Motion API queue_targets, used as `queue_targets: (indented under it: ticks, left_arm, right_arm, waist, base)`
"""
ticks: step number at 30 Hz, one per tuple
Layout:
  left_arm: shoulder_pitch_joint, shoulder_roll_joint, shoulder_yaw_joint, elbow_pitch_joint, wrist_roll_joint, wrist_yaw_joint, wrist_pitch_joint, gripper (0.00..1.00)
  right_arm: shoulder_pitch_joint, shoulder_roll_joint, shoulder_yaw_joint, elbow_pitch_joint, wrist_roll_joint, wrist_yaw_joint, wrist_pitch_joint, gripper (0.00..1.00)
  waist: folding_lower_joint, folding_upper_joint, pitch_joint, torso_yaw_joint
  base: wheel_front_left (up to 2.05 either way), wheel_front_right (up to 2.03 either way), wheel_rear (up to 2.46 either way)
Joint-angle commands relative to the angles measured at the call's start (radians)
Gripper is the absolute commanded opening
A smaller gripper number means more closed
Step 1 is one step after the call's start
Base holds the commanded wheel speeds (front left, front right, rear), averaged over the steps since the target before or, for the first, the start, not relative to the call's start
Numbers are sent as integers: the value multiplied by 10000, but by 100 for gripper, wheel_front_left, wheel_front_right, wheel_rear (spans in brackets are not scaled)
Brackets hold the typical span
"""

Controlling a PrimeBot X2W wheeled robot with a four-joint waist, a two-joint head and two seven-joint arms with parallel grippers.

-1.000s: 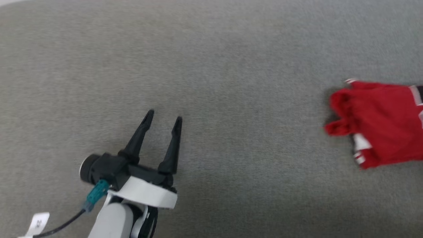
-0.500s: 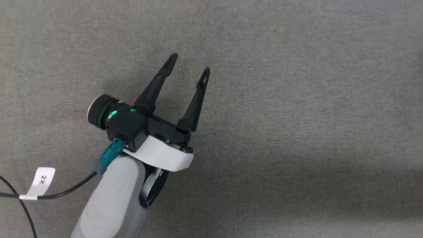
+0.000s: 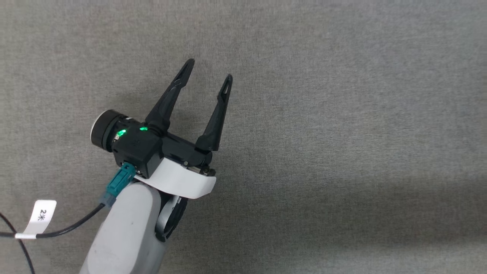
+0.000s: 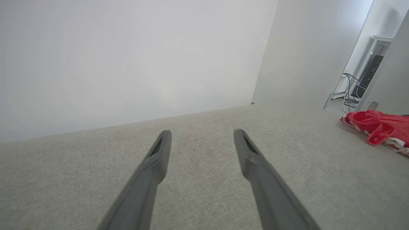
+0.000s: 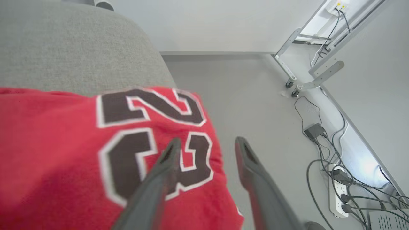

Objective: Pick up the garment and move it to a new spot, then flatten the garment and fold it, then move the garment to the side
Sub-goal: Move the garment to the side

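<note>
Fabric surface: grey, woven, rounded at one corner.
Wall: plain white, directly behind the surface's far edge.
Floor: pale grey, smooth, below the surface's corner.
Metal frame: white, on castors, beyond that corner.
Power strip: white, with black cables, on the floor beside the surface.
Light: soft, even; broad shadow band across the surface.

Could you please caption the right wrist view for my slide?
Right claw open over a red number-23 jersey on a grey surface.
</note>
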Motion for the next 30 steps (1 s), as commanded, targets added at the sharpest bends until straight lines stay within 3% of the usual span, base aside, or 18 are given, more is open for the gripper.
queue_targets:
  ticks: [1, 11, 22, 30]
  left_arm:
    - [192, -17, 87, 31, 21, 12, -47, 100]
    - [1195, -187, 675, 280, -205, 12, -47, 100]
    - [3232, -355, 1702, 754, -445, 12, -47, 100]
    - [4252, -311, 2110, 1148, -703, 12, -47, 100]
  right_arm:
    - [-160, 52, 43, 208, -117, -7, -269, 100]
    - [379, 884, 1660, 89, -316, -7, -1203, 100]
    - [2488, 2229, 4100, -1710, 504, -6, -1641, 100]
    - [4018, 3144, 3770, -3839, 671, -7, -1669, 100]
  waist:
    - [0, 0, -318, -28]
    - [0, 0, -1851, 130]
    - [0, 0, -3671, 687]
    - [0, 0, -4567, 916]
  base:
    - [0, 0, 0]
    - [0, 0, 0]
    - [0, 0, 0]
    - [0, 0, 0]
